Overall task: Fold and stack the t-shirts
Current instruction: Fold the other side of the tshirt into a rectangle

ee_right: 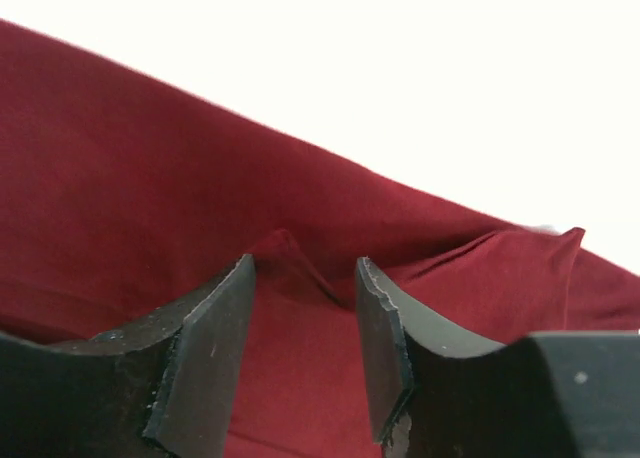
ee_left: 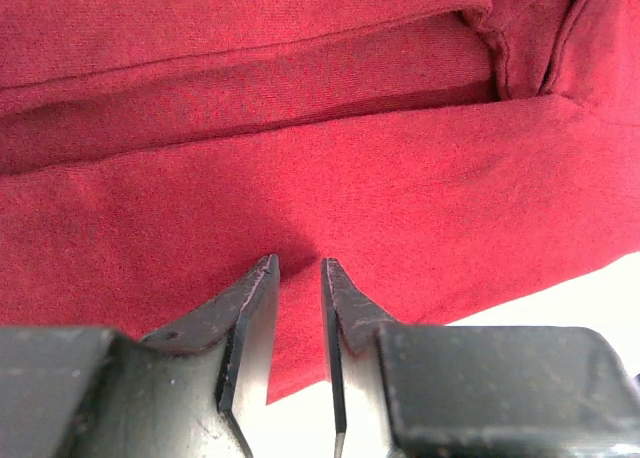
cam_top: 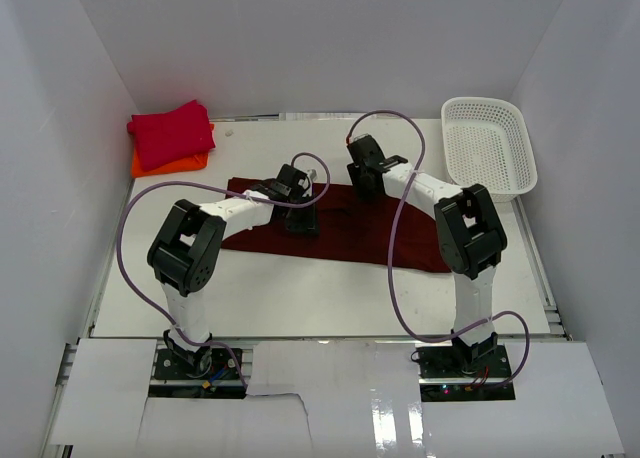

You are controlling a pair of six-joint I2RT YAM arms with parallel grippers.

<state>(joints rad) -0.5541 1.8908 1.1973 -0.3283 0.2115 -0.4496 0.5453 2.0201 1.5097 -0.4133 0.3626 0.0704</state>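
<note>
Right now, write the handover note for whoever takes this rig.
Left gripper: jaws narrow, tips on the maroon t-shirt; grip unclear.
Right gripper: open, a ridge of that shirt between its fingers.
The maroon t-shirt lies mid-table as a long, partly folded strip. The crimson t-shirt sits folded on the orange t-shirt, far left corner.
Done: two folded, stacked.
To do: finish folding the maroon one, add it to the stack.

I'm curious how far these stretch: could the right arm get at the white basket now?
Probably yes. The white basket lies just right of the right gripper, with the arm's own forearm and cable between them.
</note>
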